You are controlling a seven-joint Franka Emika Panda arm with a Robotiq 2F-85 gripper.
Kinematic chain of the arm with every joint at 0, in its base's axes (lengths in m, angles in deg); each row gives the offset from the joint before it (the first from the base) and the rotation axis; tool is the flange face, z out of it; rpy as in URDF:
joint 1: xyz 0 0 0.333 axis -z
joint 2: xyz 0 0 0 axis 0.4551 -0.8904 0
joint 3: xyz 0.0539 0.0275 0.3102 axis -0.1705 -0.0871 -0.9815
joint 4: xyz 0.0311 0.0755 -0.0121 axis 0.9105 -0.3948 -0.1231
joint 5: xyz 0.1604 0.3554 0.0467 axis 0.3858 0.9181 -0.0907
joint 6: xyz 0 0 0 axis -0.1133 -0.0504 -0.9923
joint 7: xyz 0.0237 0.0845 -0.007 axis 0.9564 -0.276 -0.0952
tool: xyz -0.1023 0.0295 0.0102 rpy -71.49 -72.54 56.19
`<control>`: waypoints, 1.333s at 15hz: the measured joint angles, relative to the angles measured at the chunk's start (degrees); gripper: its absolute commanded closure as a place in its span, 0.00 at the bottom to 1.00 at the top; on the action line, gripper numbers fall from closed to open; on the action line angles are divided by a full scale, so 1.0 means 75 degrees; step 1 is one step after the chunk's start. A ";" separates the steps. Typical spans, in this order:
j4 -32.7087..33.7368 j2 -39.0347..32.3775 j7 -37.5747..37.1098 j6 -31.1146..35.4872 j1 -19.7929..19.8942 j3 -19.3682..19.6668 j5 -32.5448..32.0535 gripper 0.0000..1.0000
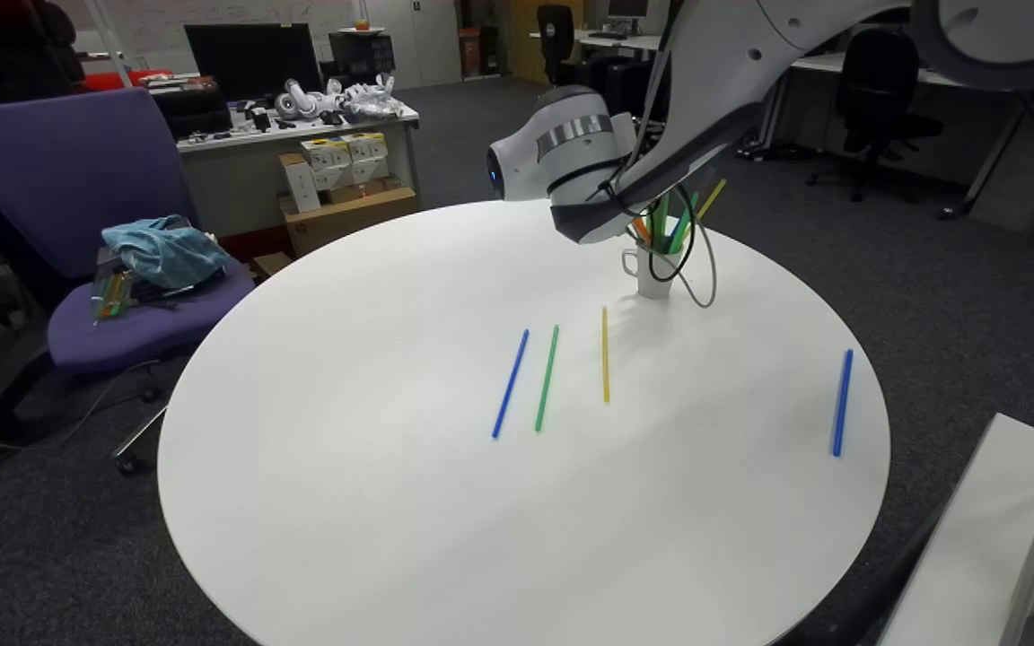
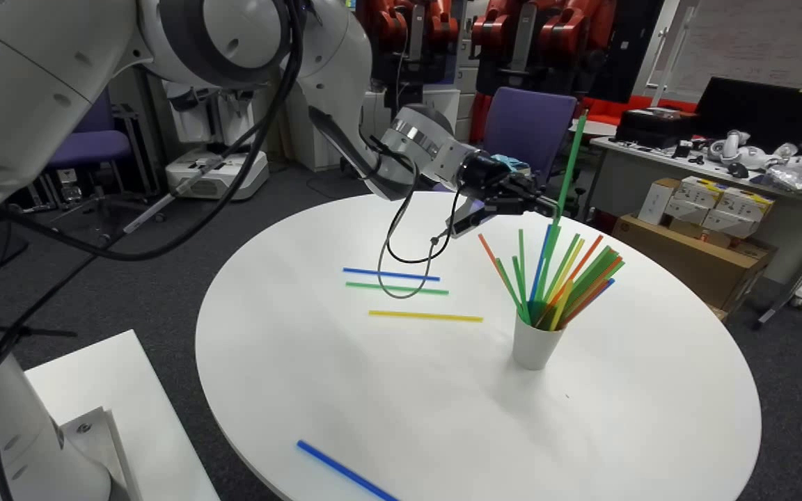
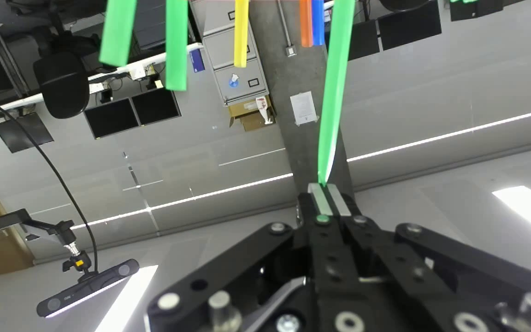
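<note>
As the wrist view shows, the hand (image 3: 330,198) is clamped tight, pads almost meeting, with one green straw (image 3: 334,87) pinched at the tips. That straw runs from the pads up to the top edge there. In an exterior view (image 2: 573,156) it sits right of center in the upper half, sticking up past the fingers, top leaning slightly right. Its lower part overlaps the bunch below; can't tell if the bottom end is inside the mug.

The white mug (image 2: 535,348) stands upright on the round white table (image 1: 346,502), right of center and below the hand. It's packed with mixed straws (image 2: 596,275): green, yellow, orange, blue, fanned out.

Mid-frame in an exterior view, lying apart and roughly side by side: blue straw (image 1: 511,384), flat green straw (image 1: 547,379), yellow straw (image 1: 606,355). Thick blue straw (image 1: 843,404) lies well apart, near the tabletop's right edge. Purple chair (image 1: 77,170) at the left of that frame, blue cloth (image 1: 162,251) on its seat.
</note>
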 measured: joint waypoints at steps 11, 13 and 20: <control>0.0032 -0.0740 -0.0451 -0.0007 -0.0001 0.0109 -0.0142 1.00; 0.0032 -0.0789 -0.0475 -0.0007 -0.0006 0.0109 -0.0171 1.00; 0.0033 -0.0800 -0.0475 -0.0007 -0.0020 0.0109 -0.0180 1.00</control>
